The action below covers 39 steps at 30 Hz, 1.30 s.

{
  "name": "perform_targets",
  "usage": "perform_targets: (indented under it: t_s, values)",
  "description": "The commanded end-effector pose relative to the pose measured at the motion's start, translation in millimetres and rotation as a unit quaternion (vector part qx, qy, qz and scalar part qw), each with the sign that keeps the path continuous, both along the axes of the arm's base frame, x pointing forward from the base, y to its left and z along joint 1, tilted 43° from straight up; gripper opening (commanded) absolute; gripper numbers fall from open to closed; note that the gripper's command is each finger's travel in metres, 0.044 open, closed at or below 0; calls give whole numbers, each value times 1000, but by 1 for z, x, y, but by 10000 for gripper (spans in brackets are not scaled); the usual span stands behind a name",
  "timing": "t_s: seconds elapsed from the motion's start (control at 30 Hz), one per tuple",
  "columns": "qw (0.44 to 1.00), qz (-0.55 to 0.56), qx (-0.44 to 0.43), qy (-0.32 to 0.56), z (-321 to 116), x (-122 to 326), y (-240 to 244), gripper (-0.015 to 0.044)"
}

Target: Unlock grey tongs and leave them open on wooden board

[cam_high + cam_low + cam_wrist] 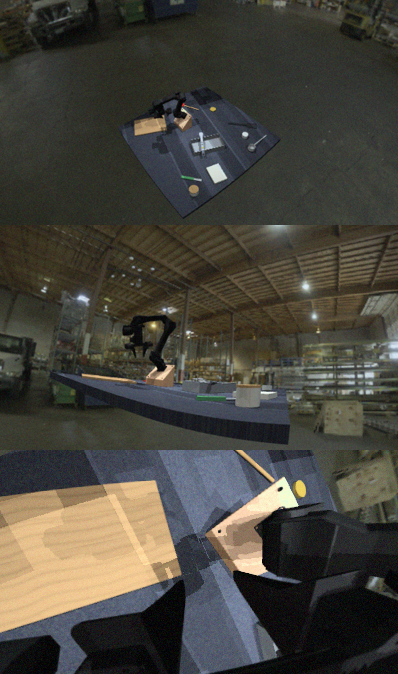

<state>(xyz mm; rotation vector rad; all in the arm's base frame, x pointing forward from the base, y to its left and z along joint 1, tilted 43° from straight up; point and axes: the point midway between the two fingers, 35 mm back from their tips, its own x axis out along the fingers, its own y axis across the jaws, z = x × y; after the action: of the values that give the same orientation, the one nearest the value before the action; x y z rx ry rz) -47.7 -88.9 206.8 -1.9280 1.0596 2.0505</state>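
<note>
One black robot arm (176, 97) (163, 332), mounted on a wooden block (183, 123) (160, 377) (239, 535). One claw (160, 113) (139, 354) (208, 579), raised above the table (170, 157) (178, 410) (225, 600), fingers pointing down, parted and with nothing between them. One pair of grey tongs (202, 142), lying across the roasting tin (214, 149) (199, 387), well apart from the claw; whether locked, cannot be told. One wooden board (149, 126) (108, 378) (90, 550), flat, near the block. One green-handled tool (190, 178) (211, 398), beside a round pot with a tan top (193, 191) (248, 396). One pale rectangular slab (216, 173), near the tin. One ladle (251, 147), near a small white tub (244, 135). One dark spatula (242, 124). One yellow disc (212, 109) (299, 489). One thin stick with a red end (191, 107), near the block.
</note>
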Motion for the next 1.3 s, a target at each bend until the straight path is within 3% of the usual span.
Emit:
perform_targets:
  t_s: [0.0, 0.27, 0.53, 0.87, 1.27]
  values:
    - [992, 110, 46, 30, 8, -2, -26, 260]
    - [936, 313, 122, 108, 13, 21, -85, 260]
    - [815, 507, 187, 208, 6, 82, -134, 260]
    - [587, 690, 220, 362, -21, 214, -161, 260]
    - [263, 769, 209, 543, -74, 362, -92, 260]
